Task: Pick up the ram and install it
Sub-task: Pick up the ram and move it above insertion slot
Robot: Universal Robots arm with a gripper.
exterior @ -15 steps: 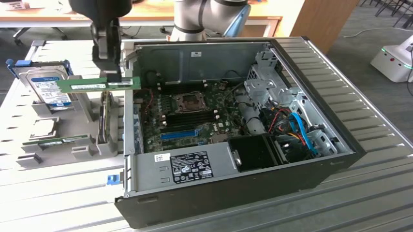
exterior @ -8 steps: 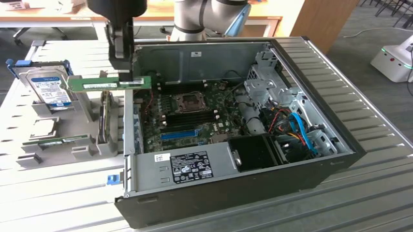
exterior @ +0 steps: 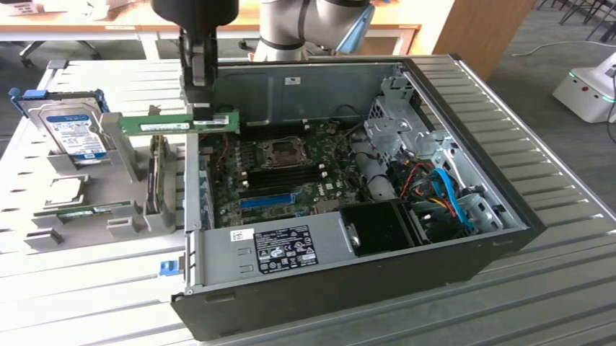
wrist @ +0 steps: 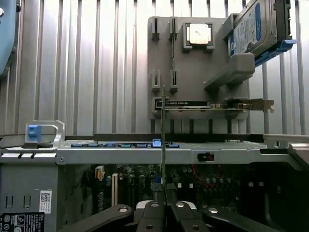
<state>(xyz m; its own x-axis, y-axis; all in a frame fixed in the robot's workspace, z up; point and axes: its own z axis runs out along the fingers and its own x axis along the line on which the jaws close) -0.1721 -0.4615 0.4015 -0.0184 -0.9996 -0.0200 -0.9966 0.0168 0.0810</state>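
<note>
One ram (exterior: 159,124) edge-on in wrist view, its lower end hidden behind claw (exterior: 203,114) | claw clamped on ram | pointing down over case (exterior: 318,83) wall

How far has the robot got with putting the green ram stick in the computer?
Done: the ram is up off the grey holder. In hand: the end effector is shut on it, holding it in the air over the open computer case's edge. Left: it is not yet in the black memory slots inside.
</note>
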